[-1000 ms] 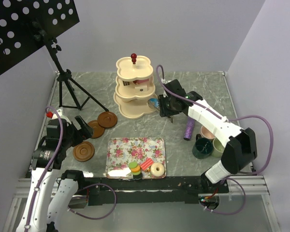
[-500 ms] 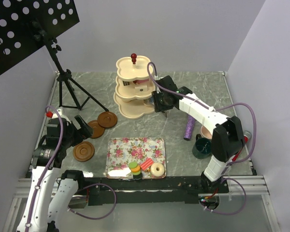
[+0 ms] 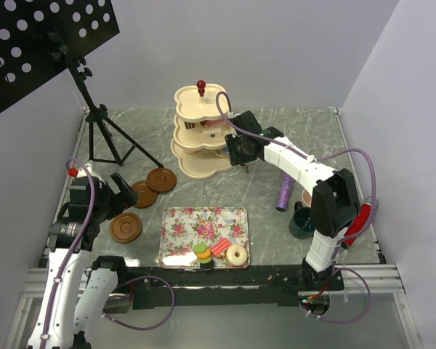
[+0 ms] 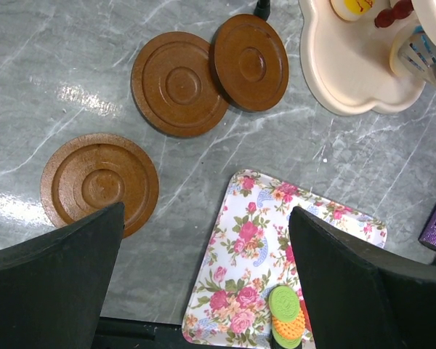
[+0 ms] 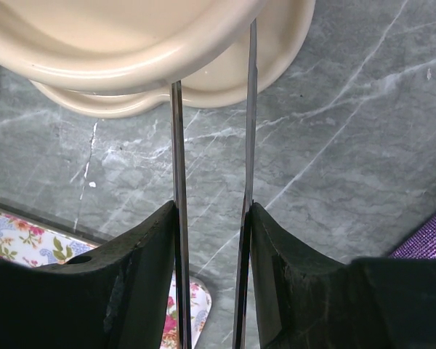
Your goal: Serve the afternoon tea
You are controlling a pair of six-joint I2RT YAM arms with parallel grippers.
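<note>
The cream three-tier stand [image 3: 201,131] stands at the back centre. My right gripper [image 3: 234,150] is at its bottom tier, shut on metal tongs that hold a small blue-and-white striped cake piece [image 4: 414,51]. In the right wrist view the stand's rim [image 5: 131,43] hides that piece. My left gripper [image 4: 207,211] is open and empty, hovering between a brown saucer [image 4: 99,182] and the floral tray [image 4: 276,218]. Two more saucers [image 4: 179,83] overlap near the stand. A macaron stack [image 3: 202,254], a red cake slice [image 3: 220,247] and a doughnut [image 3: 237,254] sit on the tray's near edge.
A purple microphone [image 3: 284,192] lies right of the stand. A dark teal mug [image 3: 304,223] and a pink mug [image 3: 310,198] stand at the right, partly behind my right arm. A black music stand [image 3: 43,43] with tripod legs [image 3: 105,138] occupies the back left.
My right gripper has moved left with the blue striped piece, from right of the stand to its bottom tier. My left arm has not moved.
</note>
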